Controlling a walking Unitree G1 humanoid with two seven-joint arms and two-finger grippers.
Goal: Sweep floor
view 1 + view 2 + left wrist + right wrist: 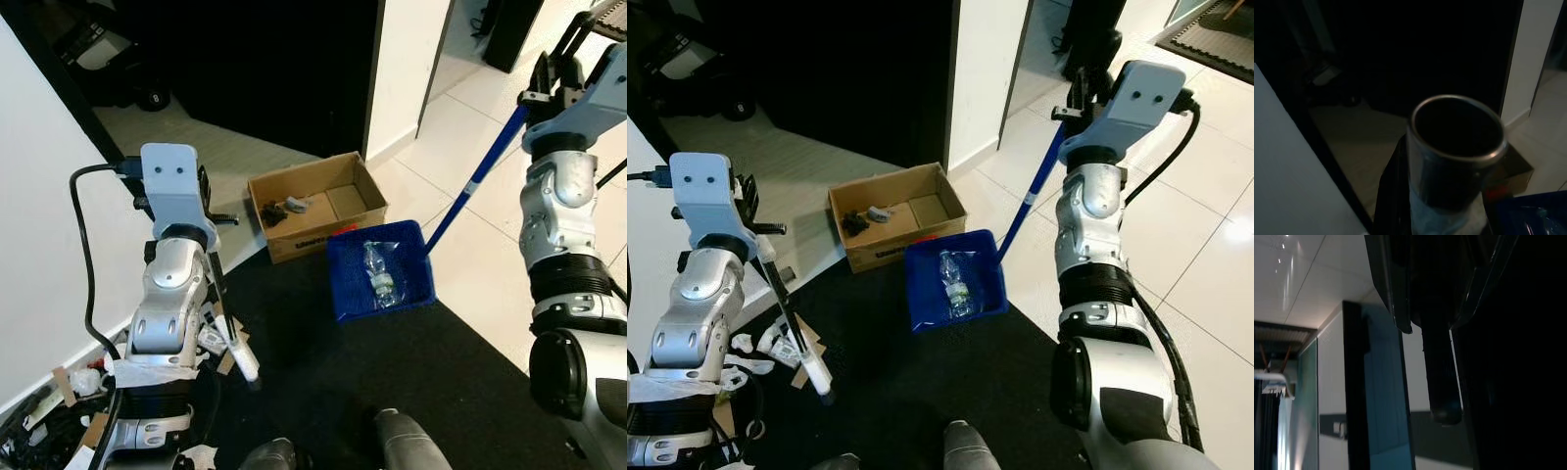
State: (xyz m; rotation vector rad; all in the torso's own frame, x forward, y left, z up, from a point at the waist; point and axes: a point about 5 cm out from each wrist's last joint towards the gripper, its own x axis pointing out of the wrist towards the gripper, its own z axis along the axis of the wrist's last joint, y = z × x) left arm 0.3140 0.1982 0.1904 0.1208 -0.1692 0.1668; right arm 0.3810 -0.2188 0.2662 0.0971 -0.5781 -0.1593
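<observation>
A blue dustpan (340, 290) rests tilted on the black mat, with a clear plastic bottle (379, 274) lying in it. Its long blue handle (475, 186) slants up to my right gripper (545, 86), which is shut on it high at the right. My left gripper (208, 213) is shut on a thin black broom stick (223, 304) whose white lower end (245, 360) touches the mat near scraps of paper. The stick's metal tube top (1457, 142) sits close up in the left wrist view. The right wrist view is dark, with black fingers (1440, 377) against a wall.
An open cardboard box (315, 238) holding small dark items (289, 208) stands just behind the dustpan. Paper scraps (211, 338) and cables (39, 421) lie by the white wall at left. A dark doorway is behind; pale tiled floor (470, 264) runs to the right. My feet (402, 441) stand on the mat.
</observation>
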